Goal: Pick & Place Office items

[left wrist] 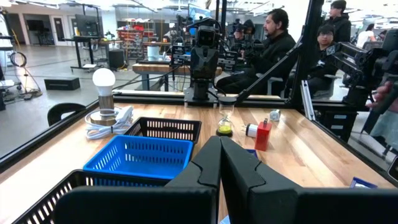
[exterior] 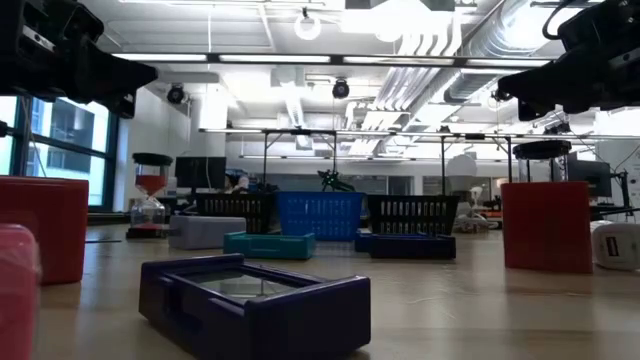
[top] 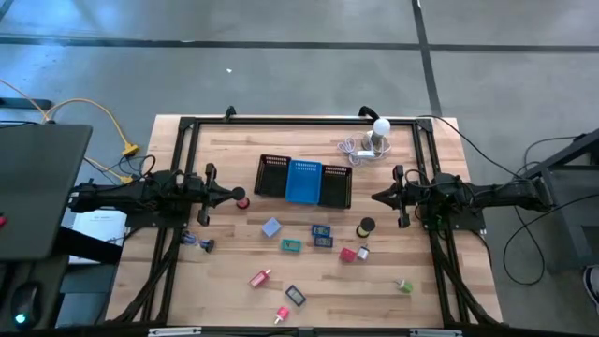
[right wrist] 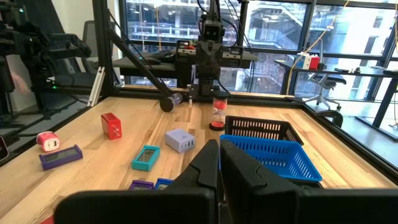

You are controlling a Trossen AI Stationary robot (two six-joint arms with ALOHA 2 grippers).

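The office items lie scattered on the wooden table's near half: a grey-blue block [top: 271, 227], a teal piece [top: 291, 245], two blue pieces [top: 323, 236], a black-capped hourglass with yellow sand, a red block [top: 348, 254], pink pieces [top: 260, 277], a dark purple piece [top: 295, 296] and a green one [top: 404, 286]. My left gripper [top: 236, 196] hovers shut at the table's left side, pointing level toward the right; a small red piece [top: 243, 200] stands just under its tip. My right gripper [top: 376, 197] hovers shut at the right side, pointing left. In the wrist views both finger pairs [left wrist: 220, 149] [right wrist: 219, 152] hold nothing.
Two black mesh baskets with a blue one between them stand at the table's middle, toward the far edge, between the two grippers. A white ball-topped gadget with cable [top: 377, 136] sits at the far right. A black frame [top: 299, 120] borders the table. People sit beyond the table [left wrist: 273, 43].
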